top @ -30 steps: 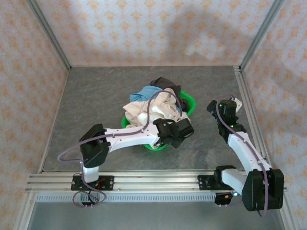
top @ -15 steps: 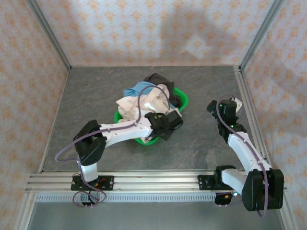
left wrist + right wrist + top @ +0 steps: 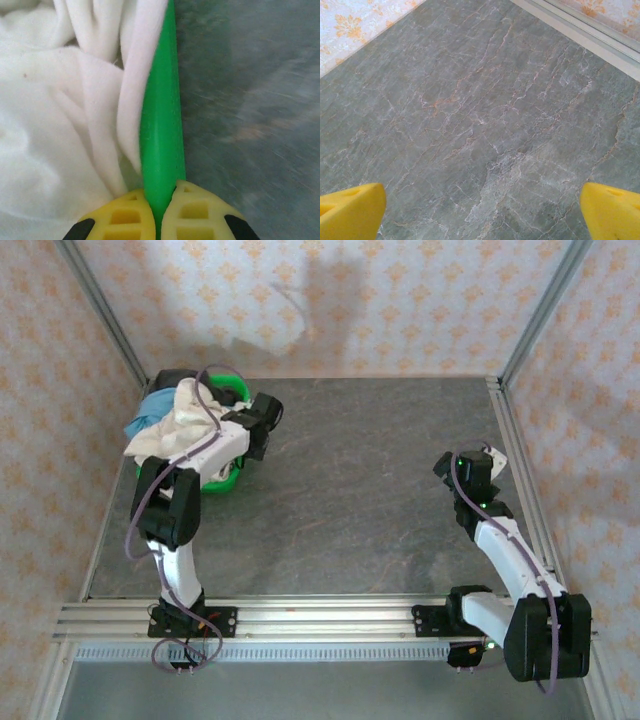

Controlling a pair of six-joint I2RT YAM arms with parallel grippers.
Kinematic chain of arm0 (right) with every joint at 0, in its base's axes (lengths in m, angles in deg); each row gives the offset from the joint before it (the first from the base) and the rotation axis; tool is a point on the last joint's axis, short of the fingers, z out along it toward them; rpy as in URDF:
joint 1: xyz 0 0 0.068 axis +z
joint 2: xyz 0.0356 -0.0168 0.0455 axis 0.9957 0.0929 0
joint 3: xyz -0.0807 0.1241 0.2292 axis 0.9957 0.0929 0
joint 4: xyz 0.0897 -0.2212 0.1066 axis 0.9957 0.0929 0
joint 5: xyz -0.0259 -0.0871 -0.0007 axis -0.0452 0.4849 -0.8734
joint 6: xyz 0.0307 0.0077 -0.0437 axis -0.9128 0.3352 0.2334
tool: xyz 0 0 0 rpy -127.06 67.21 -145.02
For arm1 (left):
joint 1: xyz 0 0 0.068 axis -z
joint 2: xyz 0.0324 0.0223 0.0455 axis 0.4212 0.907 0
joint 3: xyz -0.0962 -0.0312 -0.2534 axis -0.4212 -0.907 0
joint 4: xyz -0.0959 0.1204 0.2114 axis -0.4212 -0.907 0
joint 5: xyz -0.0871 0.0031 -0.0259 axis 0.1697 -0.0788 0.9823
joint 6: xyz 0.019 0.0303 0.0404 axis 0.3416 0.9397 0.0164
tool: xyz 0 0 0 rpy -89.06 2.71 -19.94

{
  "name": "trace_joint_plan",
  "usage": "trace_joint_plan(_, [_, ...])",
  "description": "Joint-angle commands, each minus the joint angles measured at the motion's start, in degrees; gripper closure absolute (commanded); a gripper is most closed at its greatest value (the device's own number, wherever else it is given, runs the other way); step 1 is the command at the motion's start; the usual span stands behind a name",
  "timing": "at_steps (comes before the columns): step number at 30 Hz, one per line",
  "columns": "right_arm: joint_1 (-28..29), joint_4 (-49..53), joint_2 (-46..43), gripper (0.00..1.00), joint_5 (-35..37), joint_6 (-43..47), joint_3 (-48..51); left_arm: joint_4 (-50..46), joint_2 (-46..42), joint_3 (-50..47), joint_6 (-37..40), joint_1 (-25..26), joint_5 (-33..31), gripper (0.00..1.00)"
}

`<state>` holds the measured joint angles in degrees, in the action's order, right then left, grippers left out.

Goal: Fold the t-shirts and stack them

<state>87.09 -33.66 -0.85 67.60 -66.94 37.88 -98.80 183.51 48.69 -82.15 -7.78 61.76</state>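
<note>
Top external: left arm (image 3: 168,520) stretched far-left, left fingers (image 3: 120,220) pinching the basket rim (image 3: 160,125); right fingers (image 3: 350,210) wide.

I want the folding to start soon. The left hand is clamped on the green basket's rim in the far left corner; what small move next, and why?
Probably open the left hand and release the basket rim: it pinches only green plastic, the white t-shirt beside it is ungrasped, and the basket already stands off in a corner of the table.
</note>
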Motion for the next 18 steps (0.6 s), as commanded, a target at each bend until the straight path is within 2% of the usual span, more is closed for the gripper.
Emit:
trace_joint_plan(1, [-0.39, 0.91, -1.09, 0.01, 2.04, -0.27, 0.32, 2.25, 3.72, 6.29, 7.75, -1.50, -3.55, 1.00])
trace_joint_plan(4, [-0.39, 1.52, -1.14, 0.01, 2.28, -0.16, -0.06, 2.06, 5.18, 8.73, 9.55, -5.14, -0.56, 1.00])
trace_joint_plan(8, [-0.39, 2.16, -1.21, 0.01, 2.21, 0.00, -0.65, 1.55, 7.54, 12.16, 12.53, -8.41, 0.31, 1.00])
trace_joint_plan(18, [-0.39, 3.28, -1.74, 0.01, 1.40, -0.11, -1.44, -0.19, 8.22, 15.03, 13.23, -13.02, 0.79, 1.00])
